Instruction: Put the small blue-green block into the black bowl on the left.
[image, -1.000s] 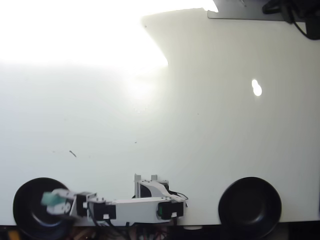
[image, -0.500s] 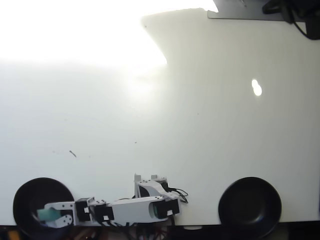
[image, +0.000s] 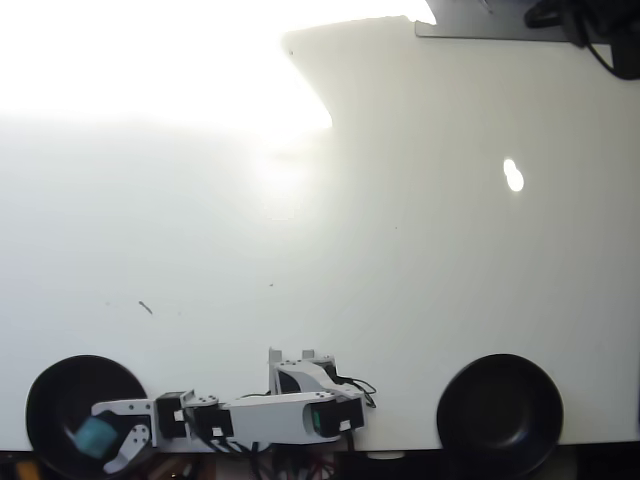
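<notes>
- The block (image: 95, 436) is over the inside of the left bowl (image: 60, 385), near the bowl's lower right part in the overhead view; it sits between the two white jaws of the gripper (image: 103, 437).
- The jaws look spread apart, one above the block and one below it; I cannot tell if they touch it, or if it lies on the bowl floor already.
- My judgement: the step is the release. To do it well, the jaws should open fully, then the arm (image: 270, 418) should go straight up, so a jaw does not drag the block over the rim.
- The block is small, matte teal, with soft corners; it probably will not roll.
- The left bowl is round, shallow and black, with a smooth rim, and it is much wider than the block.
- The other bowl (image: 500, 410) looks the same and is well apart, to the right of the arm base.
- The table (image: 400, 250) is plain white, and strong glare washes out its upper left part.
</notes>
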